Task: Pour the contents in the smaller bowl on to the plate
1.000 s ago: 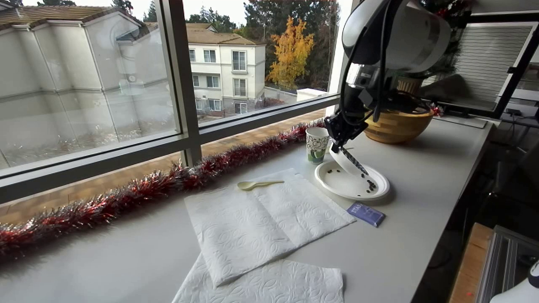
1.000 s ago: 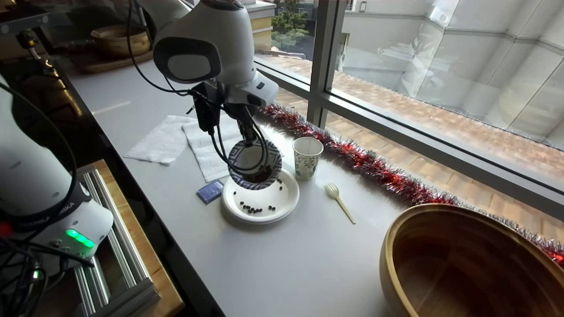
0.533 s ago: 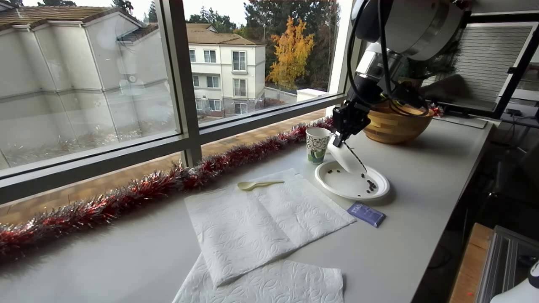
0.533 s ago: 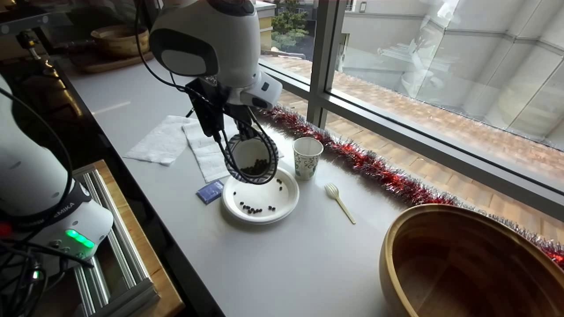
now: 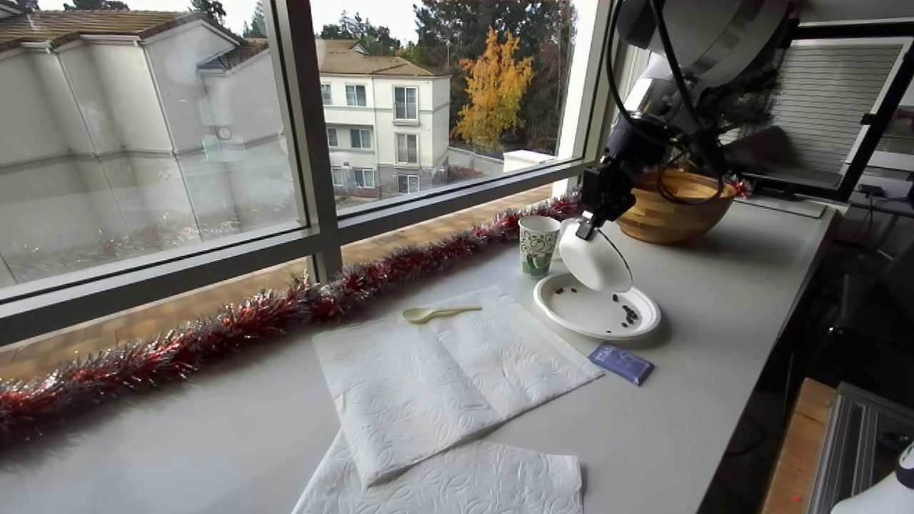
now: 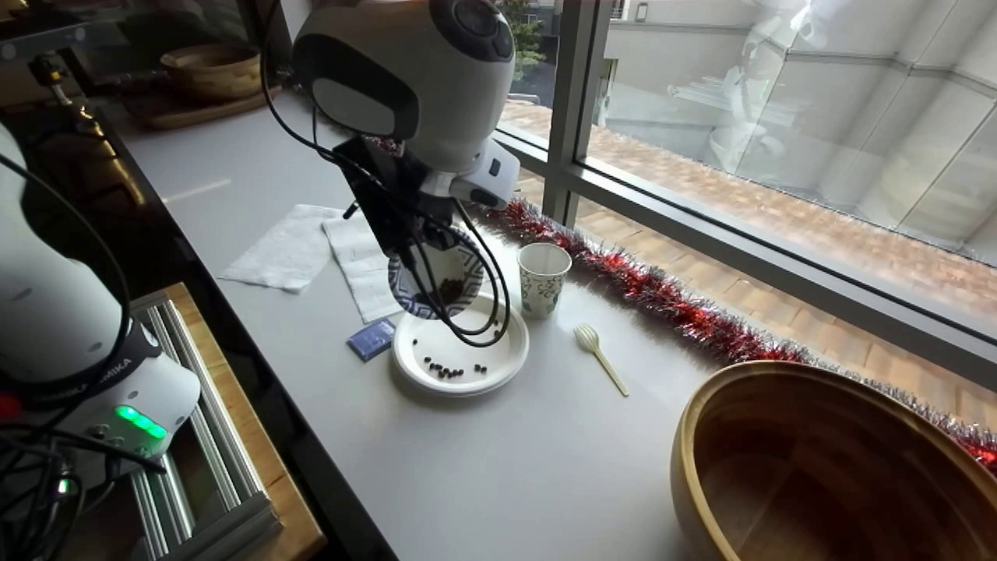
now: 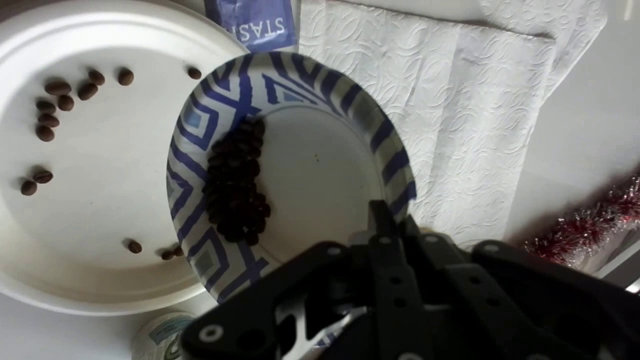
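My gripper [image 7: 397, 220] is shut on the rim of the smaller bowl [image 7: 325, 160], white with a blue pattern inside. In both exterior views the gripper [image 5: 589, 226] holds this bowl [image 5: 594, 260] strongly tilted above the plate [image 5: 571, 314]. The contents [image 7: 235, 187], dark beans, lie heaped along the bowl's low side on the plate side; they also show inside the bowl [image 6: 450, 288]. The white plate [image 7: 115, 200] bears several loose beans, mostly near one edge. In an exterior view cables partly cover the bowl and the fingertips.
A patterned paper cup [image 5: 537, 250] stands close beside the plate. The large golden-brown bowl [image 5: 675, 214] stands behind. A purple packet [image 5: 620, 363], white napkins [image 5: 457, 385], a spoon [image 5: 439, 314] and a fork [image 6: 598, 354] lie on the table. Red tinsel [image 5: 214, 328] lines the window.
The gripper and the bowl have risen a little and turned, so more of the bowl's outside shows in an exterior view. The beans on the plate look unchanged.
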`<state>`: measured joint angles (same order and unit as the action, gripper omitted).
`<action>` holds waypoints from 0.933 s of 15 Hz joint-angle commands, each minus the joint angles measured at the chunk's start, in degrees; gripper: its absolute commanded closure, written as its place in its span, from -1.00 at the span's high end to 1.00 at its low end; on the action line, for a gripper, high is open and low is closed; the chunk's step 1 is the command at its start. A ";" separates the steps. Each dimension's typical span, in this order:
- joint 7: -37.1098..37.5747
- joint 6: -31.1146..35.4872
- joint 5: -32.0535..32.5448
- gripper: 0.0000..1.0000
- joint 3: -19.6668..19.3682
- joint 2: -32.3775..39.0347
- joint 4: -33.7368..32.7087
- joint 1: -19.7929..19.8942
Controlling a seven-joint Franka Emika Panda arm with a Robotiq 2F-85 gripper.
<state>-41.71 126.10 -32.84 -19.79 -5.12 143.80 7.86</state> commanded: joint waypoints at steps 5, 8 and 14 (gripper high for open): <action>-13.11 -19.05 -2.70 -0.98 -0.16 12.65 -12.94 7.71; -17.28 -25.35 -2.19 -0.98 0.63 16.88 -17.42 10.68; -23.55 -34.93 -2.60 -0.98 2.93 24.16 -25.80 15.28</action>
<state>-61.82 96.51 -33.70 -18.69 14.55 123.53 20.36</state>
